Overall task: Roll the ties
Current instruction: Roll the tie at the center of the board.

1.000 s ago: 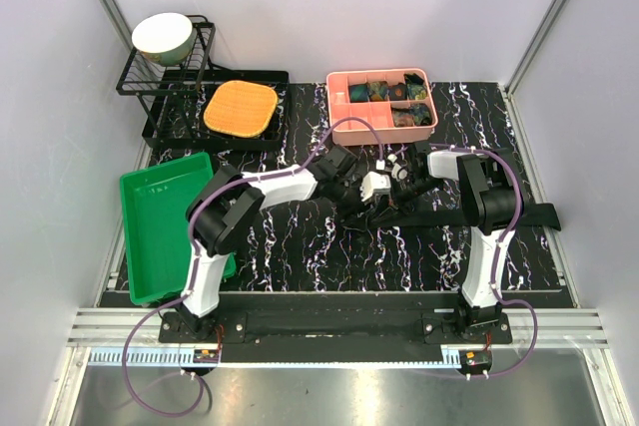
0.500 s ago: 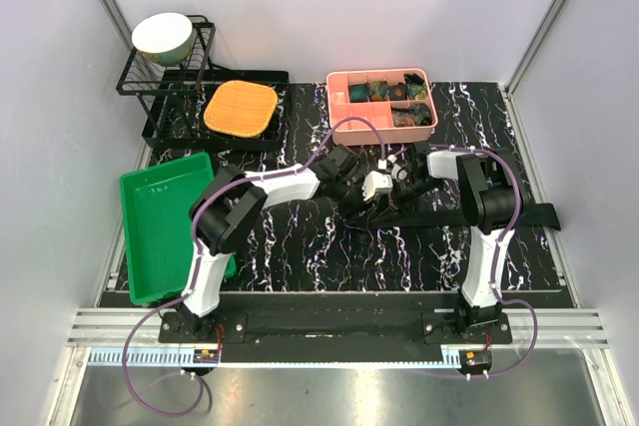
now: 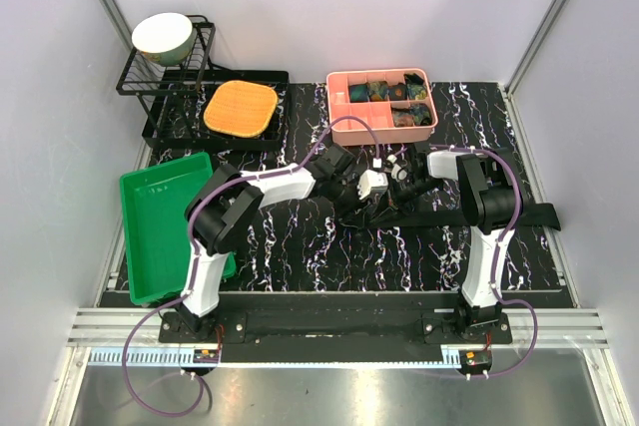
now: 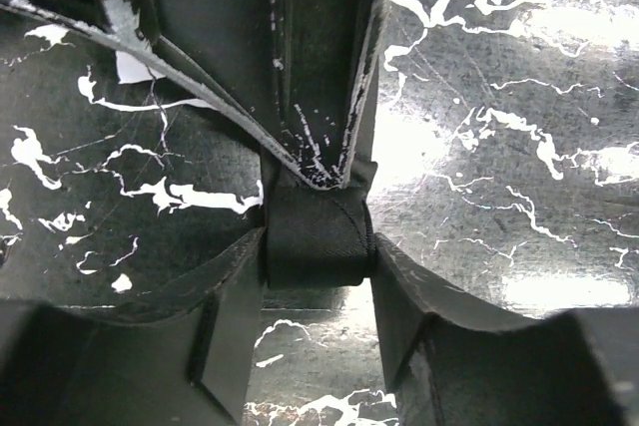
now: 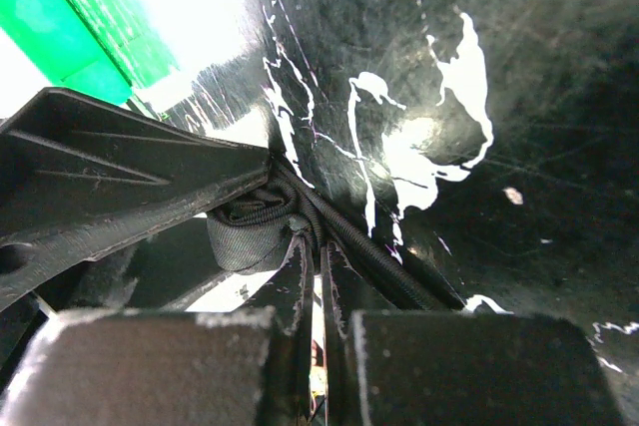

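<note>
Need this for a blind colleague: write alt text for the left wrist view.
A roll of black tie sits pinched between the two fingers of the left tool. The closed tips of the right tool meet the roll from the frame's top, over a black tabletop veined with white.

top: overhead, whole table (image 3: pixel 300 246) | wrists: close, looking down | shared: tie (image 4: pixel 316 246) roll

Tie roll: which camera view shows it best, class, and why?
Left wrist: the tie roll sits centred, unobstructed. Right wrist shows only its coiled edge; top external shows just the flat tail.
</note>
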You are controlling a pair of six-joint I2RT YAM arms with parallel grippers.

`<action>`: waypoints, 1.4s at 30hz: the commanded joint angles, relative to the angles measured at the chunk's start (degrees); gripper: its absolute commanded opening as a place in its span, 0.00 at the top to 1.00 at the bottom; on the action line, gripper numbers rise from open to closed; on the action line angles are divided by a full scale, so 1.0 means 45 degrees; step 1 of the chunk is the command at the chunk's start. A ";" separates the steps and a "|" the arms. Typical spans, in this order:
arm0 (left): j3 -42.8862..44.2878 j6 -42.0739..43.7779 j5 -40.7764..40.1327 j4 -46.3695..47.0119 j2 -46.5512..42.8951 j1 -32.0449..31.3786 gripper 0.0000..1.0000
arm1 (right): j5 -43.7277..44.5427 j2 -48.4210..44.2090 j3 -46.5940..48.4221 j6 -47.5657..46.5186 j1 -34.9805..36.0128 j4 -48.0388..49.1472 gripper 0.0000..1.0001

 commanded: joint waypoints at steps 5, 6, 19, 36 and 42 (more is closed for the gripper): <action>0.0001 0.0213 0.0279 0.0065 -0.0552 0.0025 0.56 | 0.2626 0.0835 -0.0216 -0.0488 0.0133 0.0717 1.00; 0.0060 0.0252 0.0339 0.0046 -0.0590 -0.0013 0.57 | 0.2626 0.0855 -0.0216 -0.0488 0.0133 0.0698 1.00; 0.0822 0.0311 0.0086 0.0455 0.0014 -0.0814 0.60 | 0.2450 0.0972 -0.0197 -0.0410 0.0133 0.0737 1.00; 0.0413 0.1559 -0.2120 -0.1378 0.0855 -0.1147 0.70 | 0.1202 0.0660 -0.0451 -0.0331 0.0114 0.1147 1.00; -0.0290 0.2634 -0.2825 -0.2804 0.0542 -0.1147 0.76 | 0.0283 0.0094 -0.0256 -0.0214 -0.0296 0.0991 0.90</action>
